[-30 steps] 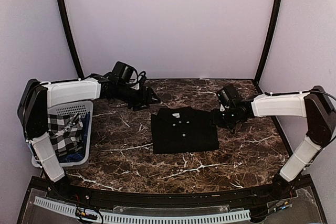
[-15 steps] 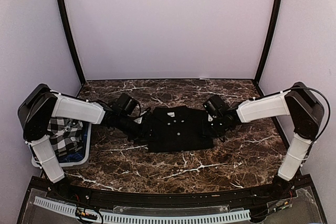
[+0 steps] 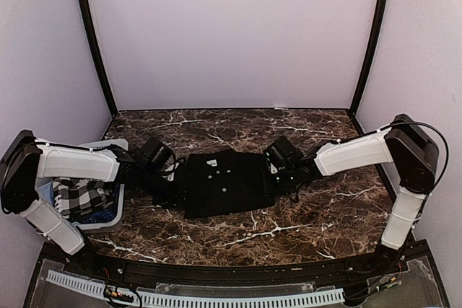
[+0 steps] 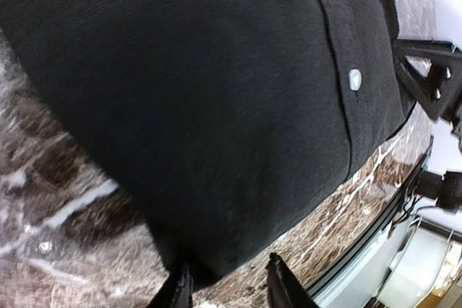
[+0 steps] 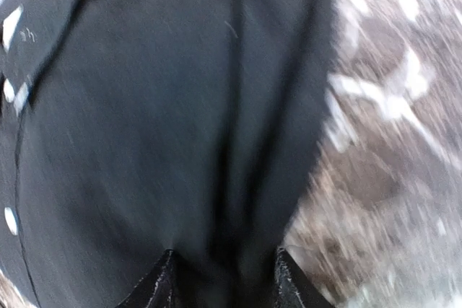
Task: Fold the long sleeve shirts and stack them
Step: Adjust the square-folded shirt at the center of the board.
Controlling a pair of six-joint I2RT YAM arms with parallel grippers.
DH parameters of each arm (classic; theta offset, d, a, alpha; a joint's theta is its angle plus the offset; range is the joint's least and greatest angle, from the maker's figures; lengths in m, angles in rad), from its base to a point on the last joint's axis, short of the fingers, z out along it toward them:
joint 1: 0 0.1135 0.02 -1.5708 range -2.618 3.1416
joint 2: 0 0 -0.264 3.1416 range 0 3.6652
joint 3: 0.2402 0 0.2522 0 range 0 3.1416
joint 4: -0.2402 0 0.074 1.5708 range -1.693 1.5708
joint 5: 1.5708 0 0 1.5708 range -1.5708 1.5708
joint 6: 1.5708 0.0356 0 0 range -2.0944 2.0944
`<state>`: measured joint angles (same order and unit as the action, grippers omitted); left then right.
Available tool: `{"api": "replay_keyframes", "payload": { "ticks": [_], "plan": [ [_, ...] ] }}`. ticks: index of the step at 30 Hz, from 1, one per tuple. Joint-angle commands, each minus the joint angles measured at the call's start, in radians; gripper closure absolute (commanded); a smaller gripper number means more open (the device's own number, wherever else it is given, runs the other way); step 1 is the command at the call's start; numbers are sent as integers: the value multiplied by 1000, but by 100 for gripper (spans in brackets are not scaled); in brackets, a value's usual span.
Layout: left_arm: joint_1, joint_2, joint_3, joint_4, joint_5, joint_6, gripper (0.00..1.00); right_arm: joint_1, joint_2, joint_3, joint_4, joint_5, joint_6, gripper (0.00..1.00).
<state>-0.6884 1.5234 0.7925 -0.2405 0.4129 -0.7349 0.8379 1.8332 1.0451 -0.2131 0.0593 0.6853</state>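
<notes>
A folded black long sleeve shirt (image 3: 220,184) with small pale buttons lies on the marble table (image 3: 325,210). My left gripper (image 3: 173,187) is at its left edge and my right gripper (image 3: 273,175) at its right edge. In the left wrist view the shirt (image 4: 216,106) fills the frame, and its near corner sits between the open fingers of the left gripper (image 4: 227,288). In the right wrist view the right gripper (image 5: 224,279) is part open around bunched, creased black cloth (image 5: 144,142). The picture there is blurred.
A white slatted basket (image 3: 114,216) stands at the table's left edge, under the left arm, with a black-and-white checked cloth (image 3: 76,196) inside. Dark posts and pale walls ring the back and sides. A slatted white strip (image 3: 216,297) runs along the near edge.
Both arms came down from the back onto the shirt's sides and narrowed their jaws. The shirt has slid left and toward the near edge along with them.
</notes>
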Motion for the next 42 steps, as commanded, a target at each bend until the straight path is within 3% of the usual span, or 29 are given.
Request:
{"api": "replay_keyframes", "payload": {
  "ticks": [1, 9, 18, 27, 42],
  "plan": [
    [-2, -66, -15, -101, -99, -10, 58, 4, -86, -92, -118, 11, 16, 55],
    [68, -87, 118, -164, -255, 35, 52, -28, -121, 44, -140, 50, -38, 56],
    [175, 64, 201, -51, -219, 99, 54, -121, 81, 300, -122, 29, -135, 63],
    [215, 185, 260, 48, -171, 108, 56, -151, 230, 446, -114, -26, -176, 64],
    [221, 282, 352, 59, -132, 129, 80, -152, 314, 550, -130, -83, -183, 67]
  ]
}}
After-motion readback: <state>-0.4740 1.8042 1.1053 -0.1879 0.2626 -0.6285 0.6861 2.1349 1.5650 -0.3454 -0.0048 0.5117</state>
